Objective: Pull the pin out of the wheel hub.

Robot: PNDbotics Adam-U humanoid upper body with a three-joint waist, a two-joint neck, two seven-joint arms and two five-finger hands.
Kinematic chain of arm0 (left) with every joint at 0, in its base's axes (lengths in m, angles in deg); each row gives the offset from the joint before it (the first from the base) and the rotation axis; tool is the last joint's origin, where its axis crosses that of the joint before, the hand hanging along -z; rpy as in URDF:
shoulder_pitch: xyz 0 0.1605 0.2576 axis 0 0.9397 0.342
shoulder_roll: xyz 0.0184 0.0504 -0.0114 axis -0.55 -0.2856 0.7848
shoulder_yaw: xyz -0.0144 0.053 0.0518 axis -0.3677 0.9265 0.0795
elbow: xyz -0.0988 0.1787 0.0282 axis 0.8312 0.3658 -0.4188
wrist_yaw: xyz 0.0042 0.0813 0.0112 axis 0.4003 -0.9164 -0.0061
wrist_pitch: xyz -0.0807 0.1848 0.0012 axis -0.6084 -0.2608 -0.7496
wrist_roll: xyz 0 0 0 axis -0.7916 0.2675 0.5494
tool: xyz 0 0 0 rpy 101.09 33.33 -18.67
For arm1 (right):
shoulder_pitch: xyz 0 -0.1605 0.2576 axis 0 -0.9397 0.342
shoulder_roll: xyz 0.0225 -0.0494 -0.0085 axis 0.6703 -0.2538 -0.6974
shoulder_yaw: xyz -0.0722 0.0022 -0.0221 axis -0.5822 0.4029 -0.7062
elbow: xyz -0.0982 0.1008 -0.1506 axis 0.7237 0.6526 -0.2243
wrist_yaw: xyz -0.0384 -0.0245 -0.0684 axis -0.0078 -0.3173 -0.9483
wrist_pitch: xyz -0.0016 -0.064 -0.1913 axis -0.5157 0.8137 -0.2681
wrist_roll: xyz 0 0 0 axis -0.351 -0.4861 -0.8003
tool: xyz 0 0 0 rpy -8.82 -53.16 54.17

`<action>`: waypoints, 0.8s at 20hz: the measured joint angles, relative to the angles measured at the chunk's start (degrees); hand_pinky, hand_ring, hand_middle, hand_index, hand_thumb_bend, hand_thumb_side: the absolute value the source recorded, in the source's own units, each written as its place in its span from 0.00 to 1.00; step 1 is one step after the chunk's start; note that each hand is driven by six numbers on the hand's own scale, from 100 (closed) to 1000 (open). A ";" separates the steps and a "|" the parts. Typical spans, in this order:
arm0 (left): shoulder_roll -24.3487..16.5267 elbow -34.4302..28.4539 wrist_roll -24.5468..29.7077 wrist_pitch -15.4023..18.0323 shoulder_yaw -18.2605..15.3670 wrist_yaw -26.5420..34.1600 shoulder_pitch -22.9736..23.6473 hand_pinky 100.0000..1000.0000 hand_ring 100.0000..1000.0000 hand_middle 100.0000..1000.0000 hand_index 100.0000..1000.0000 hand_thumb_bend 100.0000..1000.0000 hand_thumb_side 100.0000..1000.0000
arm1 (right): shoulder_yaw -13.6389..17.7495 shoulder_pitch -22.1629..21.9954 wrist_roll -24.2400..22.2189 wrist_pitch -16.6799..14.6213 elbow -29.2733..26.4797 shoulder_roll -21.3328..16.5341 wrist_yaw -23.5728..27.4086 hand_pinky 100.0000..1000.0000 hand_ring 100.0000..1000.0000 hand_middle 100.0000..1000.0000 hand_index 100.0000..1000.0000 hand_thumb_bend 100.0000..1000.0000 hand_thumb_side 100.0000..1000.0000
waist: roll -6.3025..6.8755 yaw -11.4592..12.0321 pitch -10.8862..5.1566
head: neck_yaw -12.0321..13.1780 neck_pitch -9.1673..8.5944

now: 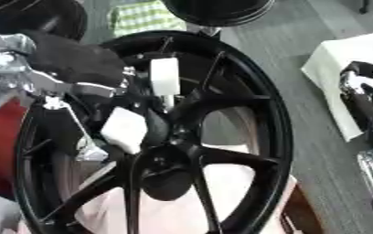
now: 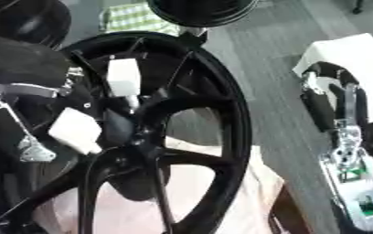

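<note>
Black wheel hub (image 1: 166,151) is seen lying flat on a pale-covered stand over grey floor (image 1: 301,27), left hand (image 1: 70,64) white-tipped fingers open near the pin (image 1: 168,101) above centre, right hand (image 2: 333,105) relaxed open at right edge.

Black wheel (image 1: 221,137) on pale cloth.
White pads tip the black hand (image 1: 102,77); green-checked cloth (image 2: 138,18) behind.

The black spoked wheel hub (image 1: 221,137) lies flat, a slim metal pin (image 1: 168,103) near its centre.
</note>
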 measured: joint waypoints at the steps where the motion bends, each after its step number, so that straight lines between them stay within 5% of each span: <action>1: -1.04 -1.38 -0.24 0.24 -1.09 1.16 0.73 0.68 0.47 0.18 0.35 0.00 0.21 | 0.03 -0.03 0.03 0.00 -0.01 0.00 0.00 0.92 1.00 0.67 0.76 0.00 0.56 | 0.00 0.04 0.00 | 0.00 0.00; 9: -8.59 -8.16 -5.40 -2.60 -12.48 8.96 9.43 0.64 0.41 0.09 0.32 0.00 0.16 | 0.75 -0.71 0.73 -0.13 -0.65 0.03 0.00 0.92 1.00 0.67 0.76 0.00 0.55 | -0.09 1.83 0.00 | -0.71 0.01; 16: -18.83 -4.97 -17.44 -7.72 -34.02 25.33 28.11 0.65 0.42 0.10 0.33 0.00 0.17 | 1.42 -1.43 1.63 -0.19 -1.44 0.14 -0.10 0.92 1.00 0.67 0.76 0.00 0.54 | -1.23 2.36 0.00 | -0.98 0.02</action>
